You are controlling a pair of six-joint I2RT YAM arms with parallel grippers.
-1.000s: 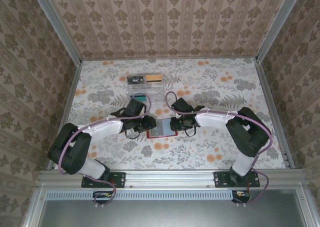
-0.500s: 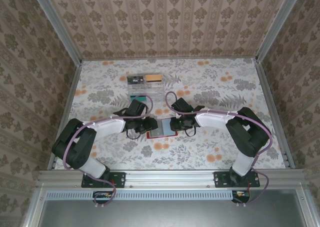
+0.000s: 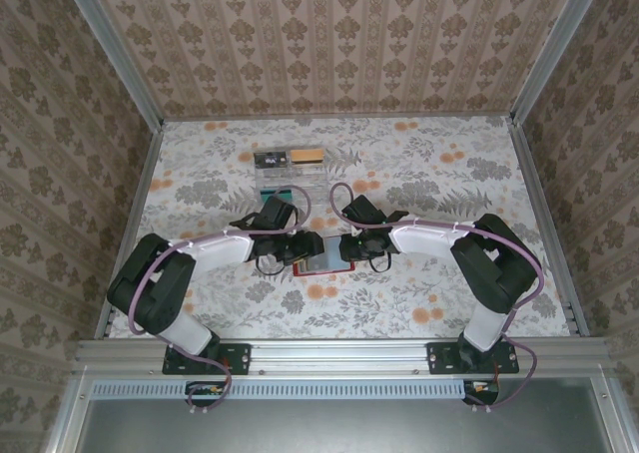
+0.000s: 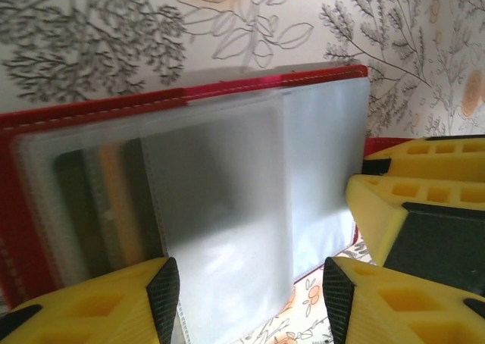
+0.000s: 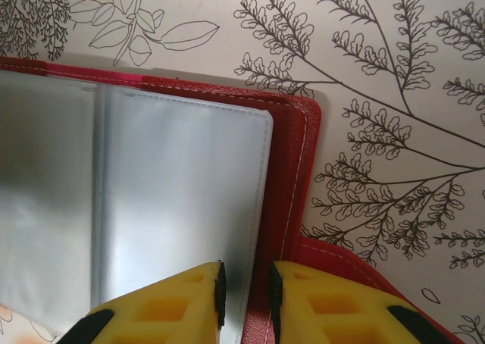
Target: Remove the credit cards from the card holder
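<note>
The red card holder [image 3: 323, 258] lies open on the table between both arms, its clear plastic sleeves [image 4: 227, 200] fanned out. Some sleeves on the left hold credit cards [image 4: 102, 204], seen dimly as orange and dark stripes. My left gripper [image 4: 250, 302] hovers over the sleeves, open, with one loose sleeve lying between its pads untouched. In the top view this left gripper [image 3: 305, 245] sits at the holder's left edge. My right gripper [image 5: 247, 295] is slightly open at the holder's right edge, its fingertips at the red cover [image 5: 292, 177] and a sleeve's border. Its yellow fingers [image 4: 424, 200] reach into the left wrist view.
Behind the holder, toward the back of the flowered table, a dark card [image 3: 271, 160] and an orange card [image 3: 307, 156] lie side by side, with pale translucent pieces [image 3: 290, 186] just in front of them. Patterned walls enclose the table on three sides.
My left gripper has slid to the right, onto the holder, and its jaws have spread wider. The right gripper and the holder have stayed put.
</note>
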